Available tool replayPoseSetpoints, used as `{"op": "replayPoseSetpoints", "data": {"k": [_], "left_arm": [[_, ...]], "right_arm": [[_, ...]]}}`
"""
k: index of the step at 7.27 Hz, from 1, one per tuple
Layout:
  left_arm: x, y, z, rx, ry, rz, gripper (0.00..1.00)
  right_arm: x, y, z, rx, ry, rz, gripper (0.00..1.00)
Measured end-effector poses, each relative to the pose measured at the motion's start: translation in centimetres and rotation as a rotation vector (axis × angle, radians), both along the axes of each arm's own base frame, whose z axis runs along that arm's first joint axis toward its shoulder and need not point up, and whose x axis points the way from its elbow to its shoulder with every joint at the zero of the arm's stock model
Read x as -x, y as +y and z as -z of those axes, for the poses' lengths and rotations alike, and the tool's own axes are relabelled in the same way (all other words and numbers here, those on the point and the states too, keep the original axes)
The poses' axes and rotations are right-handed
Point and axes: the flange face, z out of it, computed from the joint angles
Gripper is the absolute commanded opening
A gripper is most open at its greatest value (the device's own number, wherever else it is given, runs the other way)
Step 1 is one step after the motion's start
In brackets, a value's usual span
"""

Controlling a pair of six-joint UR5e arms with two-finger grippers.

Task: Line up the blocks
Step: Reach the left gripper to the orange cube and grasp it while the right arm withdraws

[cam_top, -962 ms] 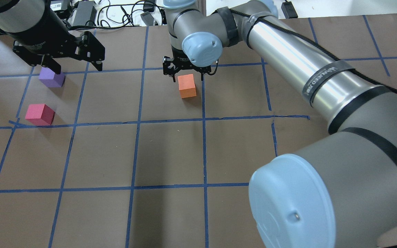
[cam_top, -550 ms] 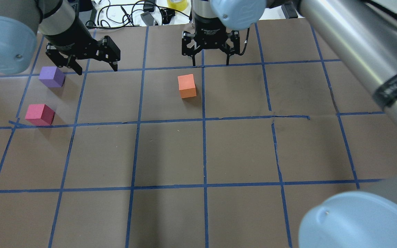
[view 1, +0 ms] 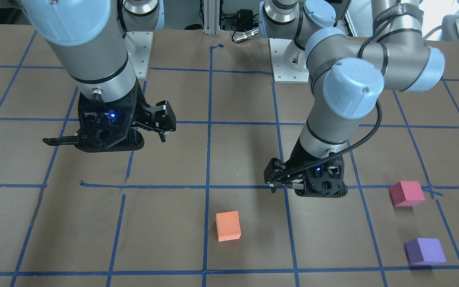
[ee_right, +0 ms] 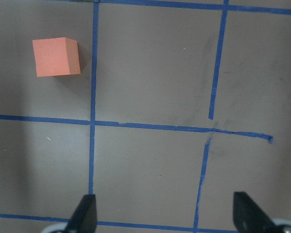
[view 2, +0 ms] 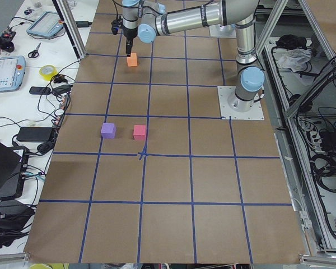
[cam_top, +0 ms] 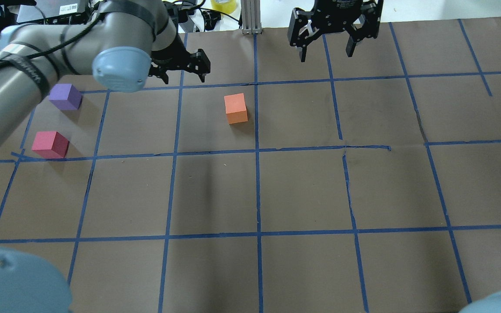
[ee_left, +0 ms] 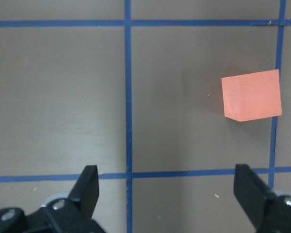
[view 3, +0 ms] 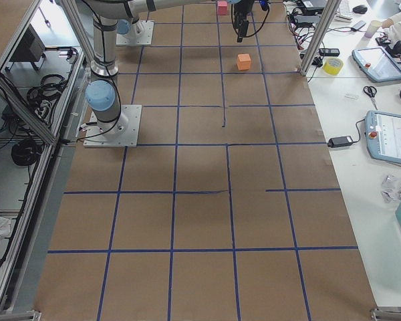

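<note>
The orange block (cam_top: 235, 108) sits alone near the table's middle, beside a blue grid line; it also shows in the front view (view 1: 228, 226) and in both wrist views (ee_left: 252, 94) (ee_right: 56, 57). The purple block (cam_top: 65, 96) and the pinkish-red block (cam_top: 50, 144) sit close together at the left in the top view, at the right in the front view (view 1: 424, 251) (view 1: 407, 193). My left gripper (cam_top: 184, 76) is open and empty, above the table left of and beyond the orange block. My right gripper (cam_top: 326, 55) is open and empty, high near the far edge, right of the orange block.
Cables, power adapters and a yellow tape roll (cam_top: 223, 5) lie beyond the table's far edge. The arms' base plates (view 1: 289, 67) stand on the robot's side. My left arm's links (cam_top: 24, 82) hang over the purple and pinkish-red blocks' corner.
My left gripper moved right, from beside the purple block toward the orange block. My right gripper rose and moved away from the orange block toward the far right. The blocks did not move.
</note>
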Motion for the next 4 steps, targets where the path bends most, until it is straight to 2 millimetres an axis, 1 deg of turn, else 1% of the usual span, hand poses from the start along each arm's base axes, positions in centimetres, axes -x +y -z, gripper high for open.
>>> {"op": "replayPoseSetpoints", "data": {"k": [1, 2, 3, 4], "left_arm": [[2.9, -1.1, 2.8, 0.001, -0.007, -0.007, 1.00], [4.7, -2.0, 5.3, -0.002, -0.011, -0.024, 1.00], [5.8, -2.8, 7.4, -0.009, -0.009, -0.046, 1.00], [6.6, -3.4, 9.0, -0.018, -0.003, -0.068, 1.00]], "right_arm": [[1.0, -0.3, -0.5, 0.038, -0.001, -0.003, 1.00], [1.6, -0.4, -0.9, 0.072, -0.001, -0.002, 1.00], [2.0, 0.0, -0.4, 0.072, 0.012, 0.000, 1.00], [2.4, 1.2, 0.5, 0.058, 0.034, 0.004, 1.00]]}}
